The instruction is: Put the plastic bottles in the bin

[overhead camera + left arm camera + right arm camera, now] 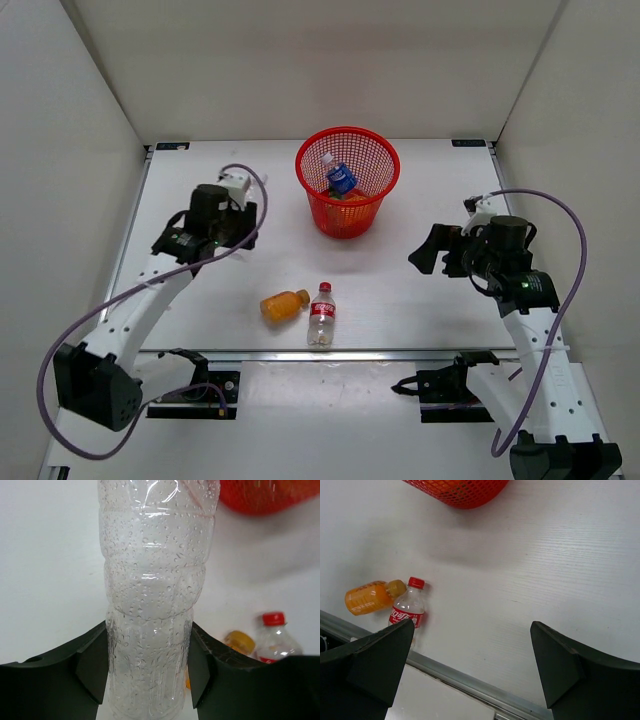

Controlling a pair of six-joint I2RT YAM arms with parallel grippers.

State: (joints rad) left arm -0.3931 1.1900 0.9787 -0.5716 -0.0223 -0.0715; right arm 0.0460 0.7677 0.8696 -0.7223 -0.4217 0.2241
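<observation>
Clear bottle (pixel 155 555) is pinched between jaws of the left gripper (pixel 149 645); the right gripper (pixel 472 630) holds its jaws spread above the worktop (pixel 560 555).

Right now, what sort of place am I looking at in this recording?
Most likely a lab robot-testing booth, not a home or shop: a white table boxed in by plain white panels, two arms bolted at its near edge, and staged props, a red mesh bin and small bottles.
</observation>
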